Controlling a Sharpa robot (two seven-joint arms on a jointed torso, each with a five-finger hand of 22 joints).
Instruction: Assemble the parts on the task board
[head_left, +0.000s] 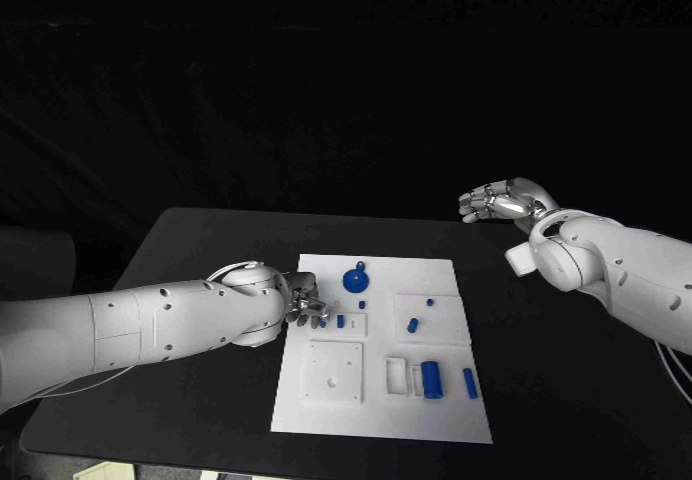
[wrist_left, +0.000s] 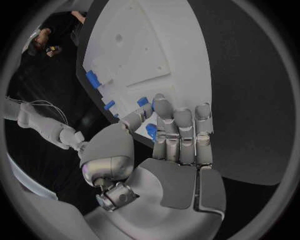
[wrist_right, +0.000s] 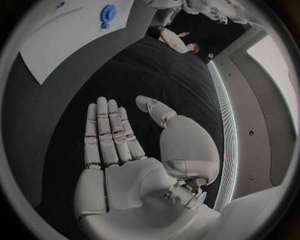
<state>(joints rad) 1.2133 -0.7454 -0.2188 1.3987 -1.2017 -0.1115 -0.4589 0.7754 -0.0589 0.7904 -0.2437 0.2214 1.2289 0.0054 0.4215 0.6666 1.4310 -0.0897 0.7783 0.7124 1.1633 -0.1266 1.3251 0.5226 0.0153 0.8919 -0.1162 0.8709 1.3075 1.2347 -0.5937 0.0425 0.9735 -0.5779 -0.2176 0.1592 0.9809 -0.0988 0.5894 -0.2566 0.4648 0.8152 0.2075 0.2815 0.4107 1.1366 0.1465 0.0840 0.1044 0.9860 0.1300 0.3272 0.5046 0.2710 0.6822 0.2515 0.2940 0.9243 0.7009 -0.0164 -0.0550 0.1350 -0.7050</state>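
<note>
Matte black table (head_left: 188, 250) beneath a dark, unlit backdrop, carrying the white rectangular task board (head_left: 382, 420) at its centre. The board bears raised white blocks and recesses: a square white plate with small holes (head_left: 333, 372) near its left edge, and a round blue knob-shaped part (head_left: 356, 279) towards its far end. Further small blue parts lie on the board: a short blue peg (head_left: 413, 324) right of centre, and a blue cylinder (head_left: 431, 378) beside a slimmer blue pin (head_left: 470, 382) near the front.

Left hand (head_left: 303, 304), silver and many-fingered, sits at the board's left edge with fingers curled toward the thumb over the surface. Its fingertips (wrist_left: 161, 106) lie at a small blue piece (wrist_left: 151, 131) seated in the board; whether it is pinched or merely touched cannot be resolved.

Right hand (head_left: 500, 201) hovers above the table's far right corner, well apart from the board. In the right wrist view its fingers (wrist_right: 107, 131) are straight, thumb spread, palm bare, holding nothing.
</note>
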